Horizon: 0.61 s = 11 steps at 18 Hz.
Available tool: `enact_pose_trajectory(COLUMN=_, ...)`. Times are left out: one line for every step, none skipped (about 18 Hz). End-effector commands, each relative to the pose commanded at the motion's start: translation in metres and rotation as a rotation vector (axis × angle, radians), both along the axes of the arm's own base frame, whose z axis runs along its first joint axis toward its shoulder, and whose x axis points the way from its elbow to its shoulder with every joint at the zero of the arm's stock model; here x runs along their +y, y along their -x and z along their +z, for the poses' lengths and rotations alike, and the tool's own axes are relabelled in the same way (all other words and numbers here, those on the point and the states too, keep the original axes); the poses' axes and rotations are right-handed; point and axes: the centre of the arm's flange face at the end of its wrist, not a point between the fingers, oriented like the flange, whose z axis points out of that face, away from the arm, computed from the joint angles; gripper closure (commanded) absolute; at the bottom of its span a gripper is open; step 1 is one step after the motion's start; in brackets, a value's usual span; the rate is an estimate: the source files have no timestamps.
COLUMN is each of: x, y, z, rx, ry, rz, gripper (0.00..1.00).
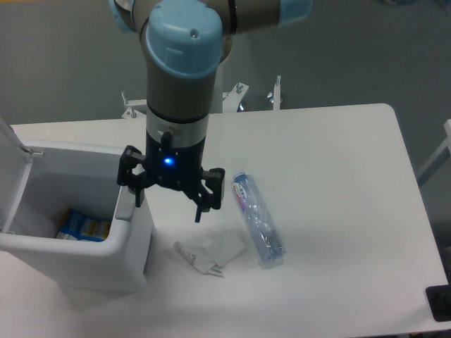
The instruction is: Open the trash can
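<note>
The trash can (84,257) is a big white boxy bin at the left of the table. Its lid (14,172) stands swung up at the far left, so the inside shows, with a blue and yellow packet (83,227) at the bottom. My gripper (169,204) hangs open above the bin's right wall. One finger (137,195) is over the rim by the latch, the other (199,208) over the table. Nothing is held between them.
A crumpled white paper (211,252) lies on the table right of the bin. A clear plastic bottle (256,218) with a blue label lies beside it. A black object (440,304) sits at the table's front right corner.
</note>
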Motion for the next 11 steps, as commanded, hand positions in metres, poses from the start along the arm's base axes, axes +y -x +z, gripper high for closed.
enact_pose_trajectory(x=-0.001, y=0.010, z=-0.007, rx=0.005, ry=0.011, rz=-0.016, gripper=0.00)
enact_pose_trajectory(x=-0.004, y=0.019, z=-0.012, rx=0.016, ry=0.023, rz=-0.026, gripper=0.00)
enact_pose_trajectory(x=-0.008, y=0.030, z=-0.017, rx=0.033, ry=0.044, rz=-0.041, gripper=0.00)
enact_pose_trajectory(x=-0.016, y=0.045, z=-0.021, rx=0.042, ry=0.054, rz=-0.048, gripper=0.00)
enact_pose_trajectory(x=-0.023, y=0.057, z=-0.023, rx=0.046, ry=0.058, rz=-0.056, gripper=0.00)
enact_pose_trajectory(x=-0.028, y=0.067, z=-0.027, rx=0.049, ry=0.062, rz=-0.064, gripper=0.00)
enact_pose_trajectory(x=-0.032, y=0.079, z=-0.030, rx=0.059, ry=0.062, rz=-0.074, gripper=0.00)
enact_pose_trajectory(x=-0.035, y=0.092, z=-0.035, rx=0.077, ry=0.053, rz=-0.080, gripper=0.00)
enact_pose_trajectory(x=-0.037, y=0.103, z=-0.045, rx=0.091, ry=0.049, rz=-0.084, gripper=0.00)
enact_pose_trajectory(x=-0.039, y=0.119, z=-0.059, rx=0.097, ry=0.051, rz=-0.073, gripper=0.00)
enact_pose_trajectory(x=-0.046, y=0.137, z=-0.073, rx=0.108, ry=0.069, rz=-0.055, gripper=0.00)
